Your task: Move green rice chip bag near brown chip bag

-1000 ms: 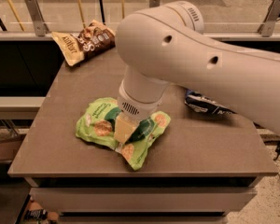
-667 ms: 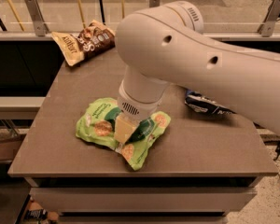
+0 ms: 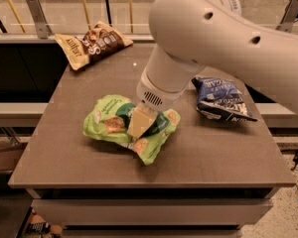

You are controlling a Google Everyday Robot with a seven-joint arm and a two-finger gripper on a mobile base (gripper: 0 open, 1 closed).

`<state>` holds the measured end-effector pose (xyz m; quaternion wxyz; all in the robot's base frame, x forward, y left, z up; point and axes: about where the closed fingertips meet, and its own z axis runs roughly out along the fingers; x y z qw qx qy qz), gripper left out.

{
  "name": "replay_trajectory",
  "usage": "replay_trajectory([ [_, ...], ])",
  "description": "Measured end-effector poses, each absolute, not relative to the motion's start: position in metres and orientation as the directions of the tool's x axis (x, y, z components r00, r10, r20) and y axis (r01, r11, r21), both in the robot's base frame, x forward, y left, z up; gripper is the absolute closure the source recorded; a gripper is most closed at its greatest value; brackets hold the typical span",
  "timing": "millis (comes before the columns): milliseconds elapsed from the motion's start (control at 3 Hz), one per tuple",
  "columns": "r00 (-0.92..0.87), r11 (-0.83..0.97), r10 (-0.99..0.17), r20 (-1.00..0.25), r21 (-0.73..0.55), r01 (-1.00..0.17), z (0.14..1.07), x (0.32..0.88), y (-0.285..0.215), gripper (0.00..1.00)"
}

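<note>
The green rice chip bag [image 3: 109,120] lies crumpled in the middle of the brown table [image 3: 64,157]. My gripper [image 3: 140,124] comes down from the white arm [image 3: 213,29] onto the bag's middle. One tan finger [image 3: 139,123] shows, pressed into the bunched foil, and the gripper is shut on the bag. The brown chip bag [image 3: 92,43], with its tan-yellow end, lies at the table's far left corner, well apart from the green bag.
A dark blue chip bag [image 3: 219,98] lies on the right side of the table, partly under the arm. A railing with posts [image 3: 35,14] runs behind the table. Lower shelves sit to the left and right.
The arm's upper part has swung up and to the right, uncovering more of the blue bag. The green bag's near end sits slightly higher. The brown bag has not moved.
</note>
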<state>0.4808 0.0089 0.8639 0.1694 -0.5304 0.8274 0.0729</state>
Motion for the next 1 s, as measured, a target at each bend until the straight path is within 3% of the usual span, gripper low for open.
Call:
replay_trajectory([
  [1000,-0.226,0.345,-0.844,-0.486,-0.171,-0.923,0.931,0.591,0.003,1.0],
])
